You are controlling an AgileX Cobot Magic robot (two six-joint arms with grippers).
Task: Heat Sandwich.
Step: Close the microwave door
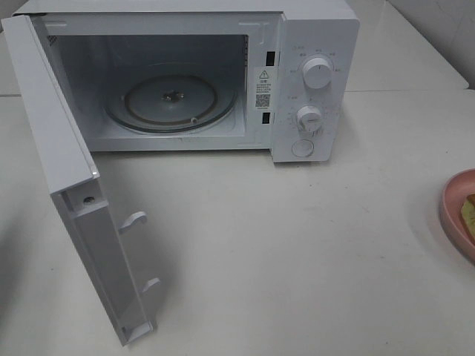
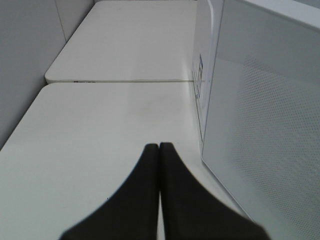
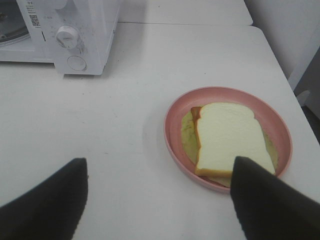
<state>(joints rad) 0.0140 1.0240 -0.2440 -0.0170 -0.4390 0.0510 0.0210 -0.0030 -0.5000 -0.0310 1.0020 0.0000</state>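
The sandwich [image 3: 227, 137], white bread with tan crust and yellowish-green filling, lies on a round pink plate [image 3: 175, 127]. In the exterior high view only the plate's edge [image 1: 451, 211] and a sliver of the sandwich [image 1: 469, 213] show at the far right. My right gripper [image 3: 160, 167] is open and empty, close to the plate, one finger [image 3: 260, 195] over its near rim. My left gripper [image 2: 159, 147] is shut and empty, beside the open microwave door [image 2: 265, 135]. Neither gripper shows in the exterior high view.
The white microwave [image 1: 312, 81] stands at the back with its door [image 1: 70, 185] swung wide open toward the front left. A glass turntable [image 1: 174, 104] lies inside. Two knobs [image 1: 318, 74] and a button sit on its right panel. The table [image 1: 282, 259] is white.
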